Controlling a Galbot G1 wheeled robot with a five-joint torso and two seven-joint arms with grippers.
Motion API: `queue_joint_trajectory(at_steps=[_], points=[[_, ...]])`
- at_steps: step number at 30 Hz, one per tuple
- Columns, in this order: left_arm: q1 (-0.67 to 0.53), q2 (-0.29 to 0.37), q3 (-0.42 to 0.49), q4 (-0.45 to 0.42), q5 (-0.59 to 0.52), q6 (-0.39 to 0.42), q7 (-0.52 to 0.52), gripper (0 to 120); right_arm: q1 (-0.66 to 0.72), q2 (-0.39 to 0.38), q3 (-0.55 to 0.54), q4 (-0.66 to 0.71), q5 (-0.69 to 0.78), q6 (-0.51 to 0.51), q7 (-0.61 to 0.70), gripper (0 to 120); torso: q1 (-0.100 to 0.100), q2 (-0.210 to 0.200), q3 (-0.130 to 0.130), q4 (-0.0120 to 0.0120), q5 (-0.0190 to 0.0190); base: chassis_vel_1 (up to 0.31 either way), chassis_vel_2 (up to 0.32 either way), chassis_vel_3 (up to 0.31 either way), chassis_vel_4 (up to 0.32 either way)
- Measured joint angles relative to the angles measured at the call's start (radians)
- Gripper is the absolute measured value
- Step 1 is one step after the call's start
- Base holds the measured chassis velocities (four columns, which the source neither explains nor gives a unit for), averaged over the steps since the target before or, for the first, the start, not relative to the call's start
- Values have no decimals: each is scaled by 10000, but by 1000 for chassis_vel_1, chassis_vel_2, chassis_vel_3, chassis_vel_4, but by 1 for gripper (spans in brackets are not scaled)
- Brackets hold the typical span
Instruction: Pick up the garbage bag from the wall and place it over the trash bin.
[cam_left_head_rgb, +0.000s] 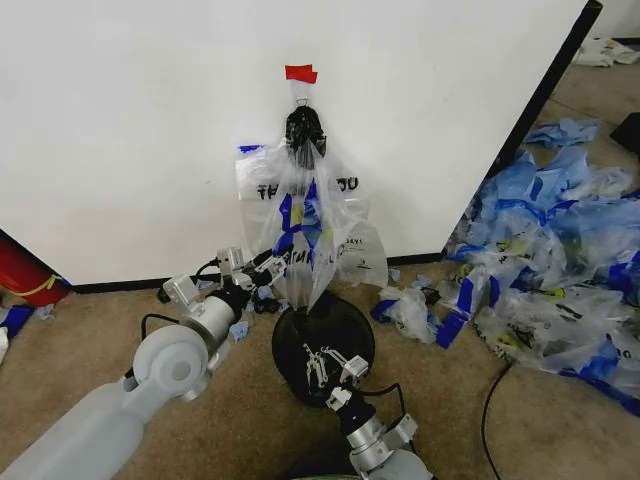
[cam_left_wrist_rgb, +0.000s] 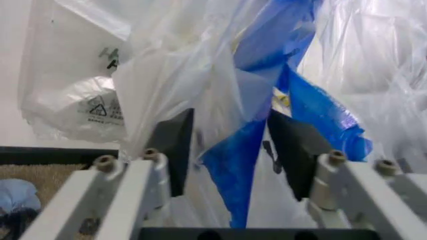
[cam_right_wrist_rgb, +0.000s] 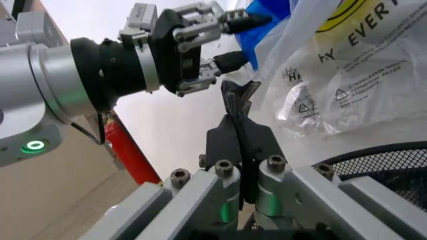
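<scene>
At centre frame, the left gripper (cam_left_head_rgb: 268, 277) reaches into the hanging garbage bag (cam_left_head_rgb: 305, 235).
Its jaws stand apart with a blue handle fold and clear film between them, not pinched. Lower centre, the right gripper (cam_left_head_rgb: 318, 366) hangs pressed together above the trash bin (cam_left_head_rgb: 295, 335), which sits on the carpet (cam_left_head_rgb: 90, 335) below the bag. Upper centre, the bag hangs against the wall (cam_left_head_rgb: 130, 120) beneath red tape (cam_left_head_rgb: 300, 73).
</scene>
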Motion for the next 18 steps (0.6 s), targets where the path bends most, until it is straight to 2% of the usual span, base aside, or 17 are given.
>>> queue_joint_trajectory(at_steps=[2,6,8,12,18], points=[[0,-3,7,16,12,2,8,39,-7,-2,7,4,0,1,0,0,0,0,0,0,0,0,0,0,0],[-8,-35,67,113,106,13,20,22,-48,-9,46,14,-3,15,-3,0,0,0,0,0,0,0,0,0,0],[-12,-41,81,127,118,12,20,19,-53,-10,50,15,-3,18,-2,0,0,0,0,0,0,0,0,0,0],[-46,-99,145,190,163,9,19,0,-61,-14,69,15,-8,28,-3,0,0,0,0,0,0,0,0,0,0],[-3,-164,-72,48,186,-110,-8,0,-63,-3,99,3,0,51,-3,0,0,0,0,-1,1,0,0,0,0]])
